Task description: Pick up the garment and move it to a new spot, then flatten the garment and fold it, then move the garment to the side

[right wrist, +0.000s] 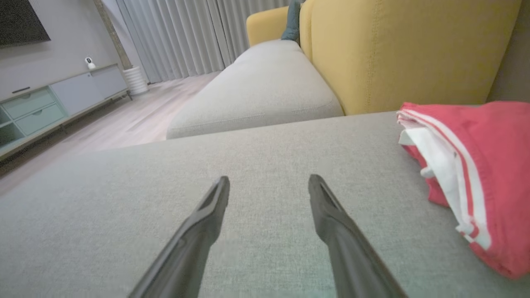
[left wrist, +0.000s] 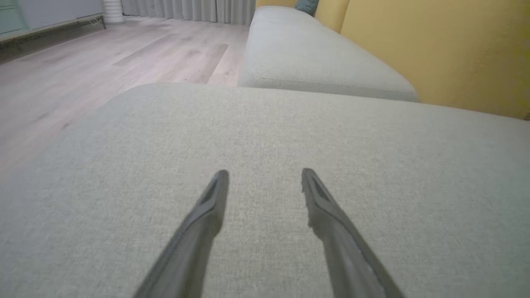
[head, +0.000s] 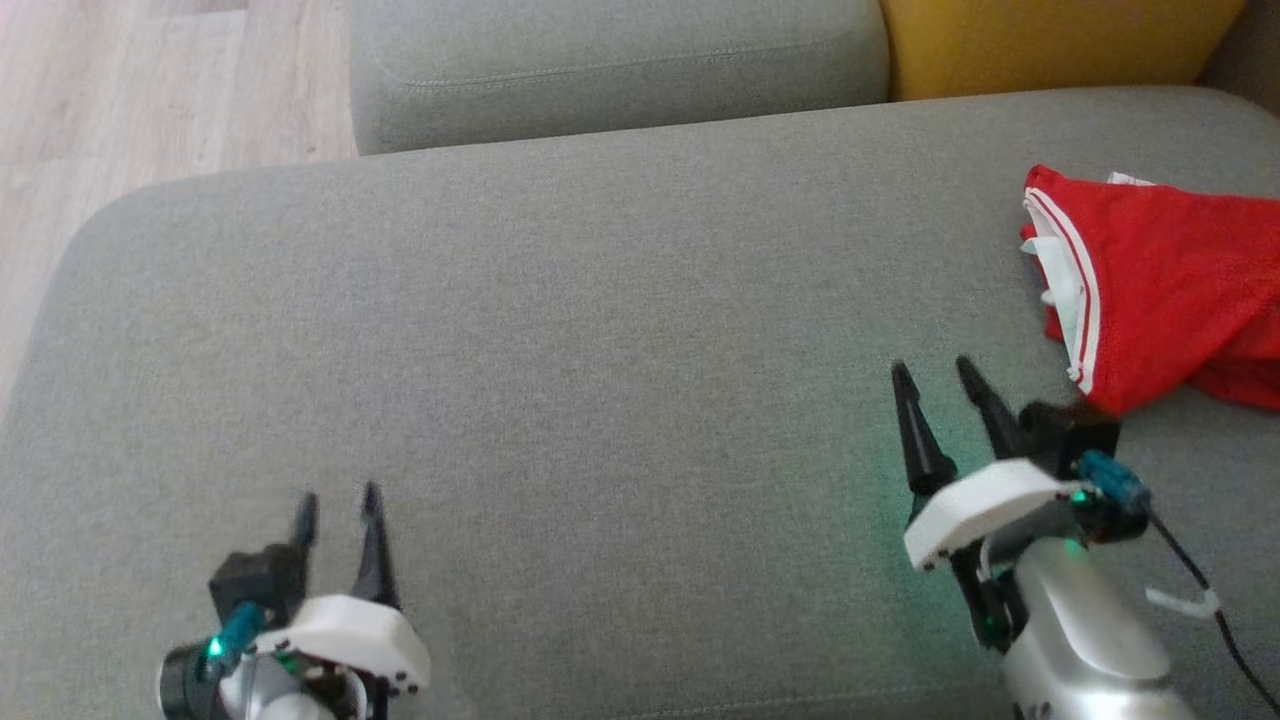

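Left gripper [head: 338,497]: low over the near-left part of the grey seat cushion [head: 600,350], wrist at the cushion's near edge. Two dark fingers pointing toward its far edge, spread wide, nothing between them.

Right gripper [head: 933,368]: over the near-right part of the same cushion, reaching further in. Fingers canted slightly toward the cushion's left, likewise wide apart and empty.

Fingertips possibly just clear of the fabric; hard to tell, with the left pair blurred in the head view.

One red garment [head: 1170,300], folded into a bundle at the cushion's right end, just right of the right gripper and apart from its fingers. White lining and two white stripes along the edge facing the cushion's middle.

Two grippers, one garment, two grey cushions: the second cushion [head: 620,70] behind the far edge of the first. One yellow backrest [head: 1050,40] along the cushion's far-right edge.
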Controlling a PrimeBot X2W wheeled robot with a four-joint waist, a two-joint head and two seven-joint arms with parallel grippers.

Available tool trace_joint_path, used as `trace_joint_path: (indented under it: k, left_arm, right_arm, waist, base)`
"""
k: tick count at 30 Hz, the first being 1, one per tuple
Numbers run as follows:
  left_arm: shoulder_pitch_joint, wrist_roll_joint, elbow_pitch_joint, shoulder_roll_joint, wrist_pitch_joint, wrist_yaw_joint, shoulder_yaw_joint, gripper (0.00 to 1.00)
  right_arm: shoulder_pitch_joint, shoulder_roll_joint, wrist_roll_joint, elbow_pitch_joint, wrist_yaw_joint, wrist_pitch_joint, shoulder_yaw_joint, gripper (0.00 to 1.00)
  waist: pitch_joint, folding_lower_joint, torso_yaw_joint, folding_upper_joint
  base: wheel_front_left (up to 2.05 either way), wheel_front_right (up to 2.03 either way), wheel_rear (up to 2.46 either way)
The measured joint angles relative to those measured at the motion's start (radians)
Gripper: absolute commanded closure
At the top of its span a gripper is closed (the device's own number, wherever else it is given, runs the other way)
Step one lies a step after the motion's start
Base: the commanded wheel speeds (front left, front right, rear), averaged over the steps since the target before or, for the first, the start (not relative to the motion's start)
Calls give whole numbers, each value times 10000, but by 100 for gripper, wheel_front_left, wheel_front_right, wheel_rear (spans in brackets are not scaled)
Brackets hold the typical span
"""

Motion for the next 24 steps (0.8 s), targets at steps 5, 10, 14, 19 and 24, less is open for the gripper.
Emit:
trace_joint_path:
  k: [5, 10, 14, 19, 24]
  left_arm:
    - [429, -105, 671, -92, 96, -19, -17, 100]
    - [438, -654, 654, -94, 226, -98, 15, 100]
    - [438, -1106, 617, -94, 347, -188, 46, 100]
    - [437, -1670, 512, -92, 447, -303, 100, 100]
    - [436, -2220, 426, -92, 619, -393, 226, 100]
  right_arm:
    - [761, 6, 69, 554, 0, 82, -4, 100]
    - [948, 6, 617, 418, 0, 209, -105, 100]
    - [940, 8, 1049, 228, 0, 332, -186, 100]
    - [950, 12, 1609, 13, 0, 456, -320, 100]
    - [996, 15, 2155, -199, 0, 581, -408, 100]
  waist:
    - [-4, 0, 8, 0]
    - [-10, 0, 40, 0]
    - [-14, 0, 65, 0]
    - [-19, 0, 95, 0]
    - [-24, 0, 125, 0]
  base:
    - [0, 0, 0]
    - [0, 0, 0]
    - [0, 0, 0]
    - [0, 0, 0]
    - [0, 0, 0]
